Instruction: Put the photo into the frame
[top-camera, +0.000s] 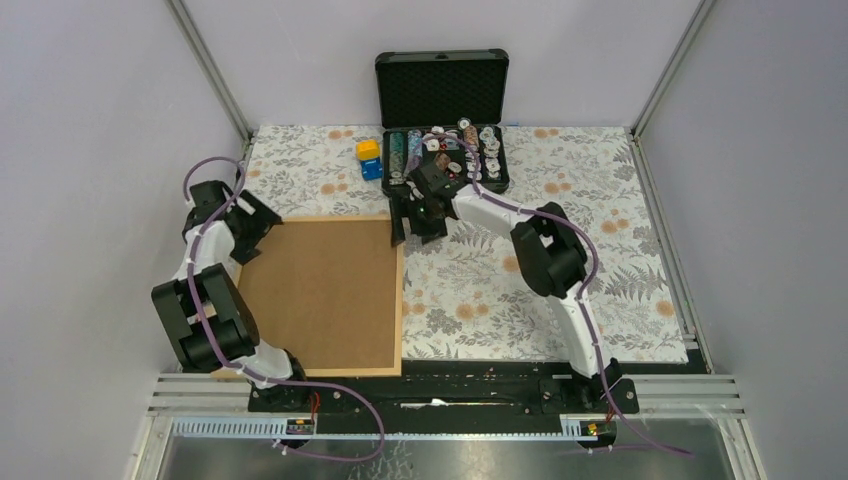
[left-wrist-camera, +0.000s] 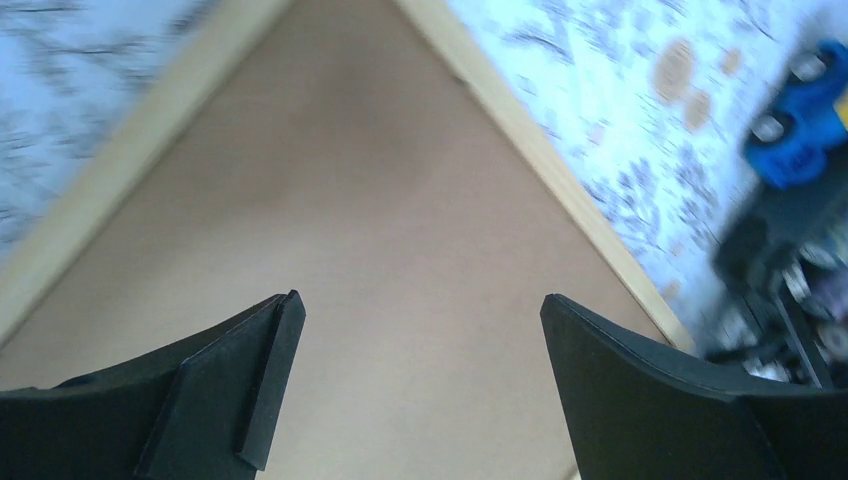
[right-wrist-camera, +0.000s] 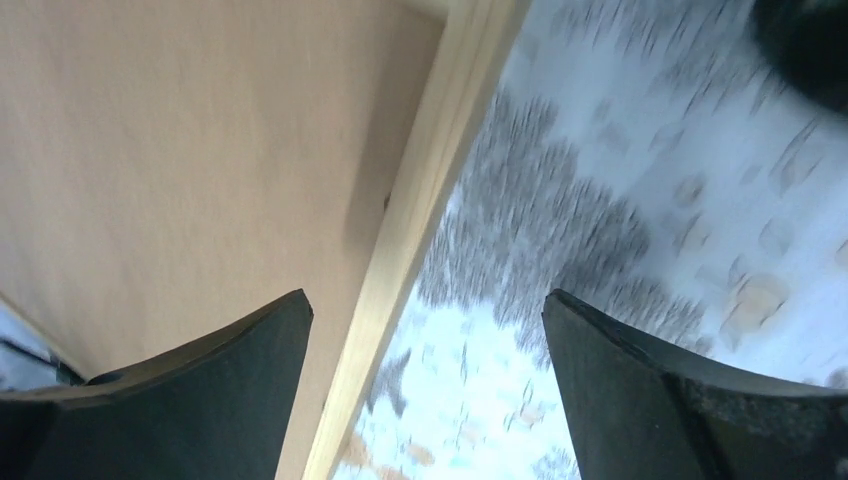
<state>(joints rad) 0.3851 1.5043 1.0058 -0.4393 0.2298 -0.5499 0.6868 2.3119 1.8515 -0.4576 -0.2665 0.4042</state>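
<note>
The frame (top-camera: 401, 300) lay flat on the left half of the floral surface (top-camera: 560, 260), its sides square to the surface's edges. It probably lay face down, since the brown backing board (top-camera: 320, 290) filled its opening from above. Its long axis seemed to run from the near edge toward the back, though the overhead view made that a close call.

The photo showed in no view. Whether it sat under the board, I could not tell.

The right claw (right-wrist-camera: 425, 295) stood wide and empty, straddling the frame's right rail near the far corner, likely placed to square or press that edge. The left claw (left-wrist-camera: 419, 298) hung wide too, gripping nothing, over the board's far-left part — well short of the black case (top-camera: 445, 150).
</note>
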